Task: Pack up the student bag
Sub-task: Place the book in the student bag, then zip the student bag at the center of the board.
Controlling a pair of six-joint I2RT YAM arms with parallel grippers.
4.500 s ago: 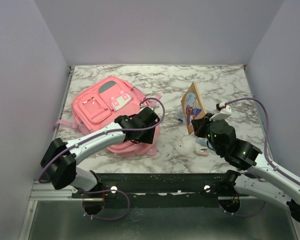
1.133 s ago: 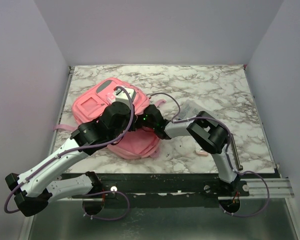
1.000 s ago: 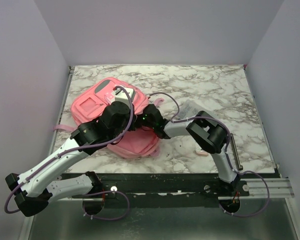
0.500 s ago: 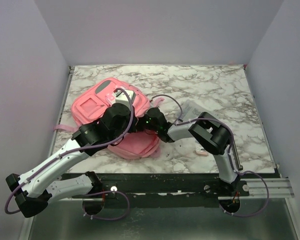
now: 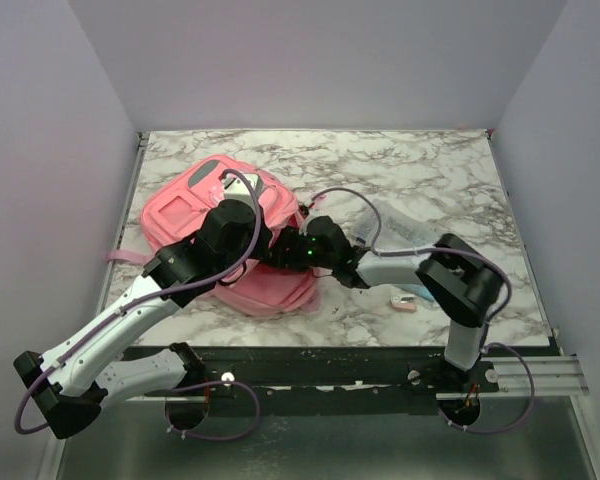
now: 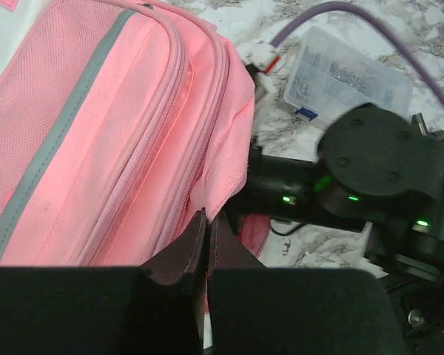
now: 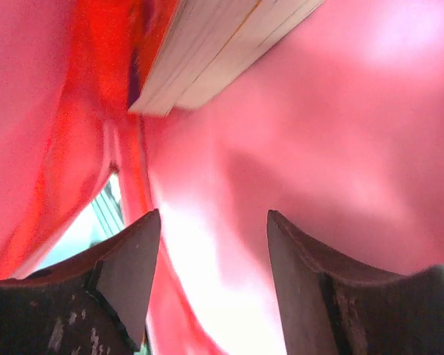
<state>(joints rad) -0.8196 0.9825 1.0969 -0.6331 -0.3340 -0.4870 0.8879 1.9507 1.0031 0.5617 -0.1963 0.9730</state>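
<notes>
A pink bag (image 5: 185, 210) lies flat on the left half of a marbled worktop (image 5: 430, 170), front pockets up, its open mouth turned toward the middle. The left arm reaches over it from the near left. The left fingers (image 6: 207, 222) are pressed together on the loose rim of the mouth, pinching a thin fold of pink fabric and holding it up like a tent flap.

Just right of that, the right arm comes in low from the other side. The right fingers (image 7: 137, 259) are inside the bag — spread apart, nothing between them, pink lining all around. A book (image 7: 222, 44) lies ahead of them within the bag, page edges showing, apart from the fingers.

Further right, on bare worktop, sits a clear flat case (image 5: 398, 226). Near the front edge is a small pink object (image 5: 405, 303), too small to identify.

The bag looks light, soft and limp. It will likely sag shut wherever it is not held, and a pull on one spot may drag the whole thing across the smooth stone rather than open it. The stitched rim beside the zip seems the best hold — firmer than the panels, which would only bunch. The book is stiff by comparison and should slide along the lining.
</notes>
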